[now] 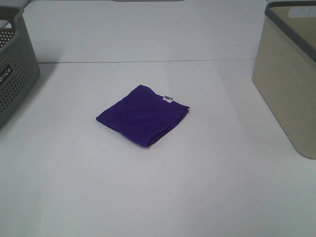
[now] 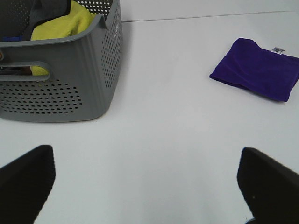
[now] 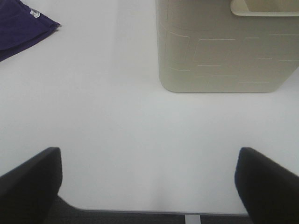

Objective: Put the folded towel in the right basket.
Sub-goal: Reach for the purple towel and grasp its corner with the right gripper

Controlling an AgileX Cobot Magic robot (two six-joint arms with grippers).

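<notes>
A folded purple towel [image 1: 142,115] with a small white tag lies flat in the middle of the white table. It also shows in the left wrist view [image 2: 258,69] and partly in the right wrist view [image 3: 21,29]. The beige right basket [image 1: 291,74] stands at the right edge, also seen in the right wrist view [image 3: 224,44]. My left gripper [image 2: 147,184] is open and empty, well short of the towel. My right gripper [image 3: 147,184] is open and empty near the table's front edge. Neither arm shows in the exterior high view.
A grey perforated basket [image 1: 15,64] stands at the left edge; in the left wrist view [image 2: 60,70] it holds yellow and dark cloths. The table's front edge [image 3: 140,212] shows in the right wrist view.
</notes>
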